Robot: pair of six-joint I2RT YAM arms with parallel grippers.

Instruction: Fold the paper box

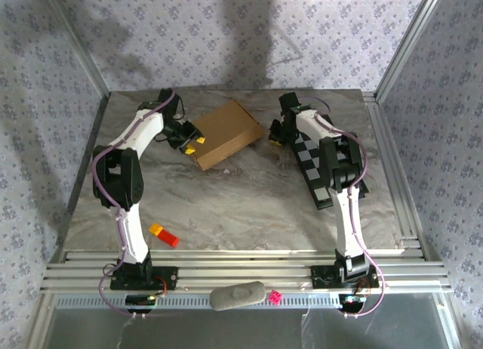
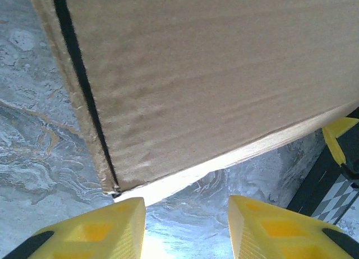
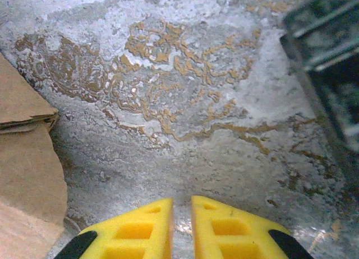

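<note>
Top external view puts the box point(image 1: 226, 134), closed flat, at the far middle of the bench point(image 1: 249, 205), with the left jaws at its left edge and the right jaws just beside its right corner. Left wrist view shows the left jaws open and empty, a box corner just ahead. The right jaws are slightly open and empty over bare bench. Nothing pins the box, so a push could slide or spin it, or a flap could spring up. Count: one box, two sets of jaws, one checkered board point(image 1: 313, 164), one red-and-yellow block point(image 1: 164, 235).

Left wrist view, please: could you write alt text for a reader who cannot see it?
A brown paper box lies just ahead of the open left gripper, whose yellow fingers hold nothing. Marbled table shows beneath.
</note>
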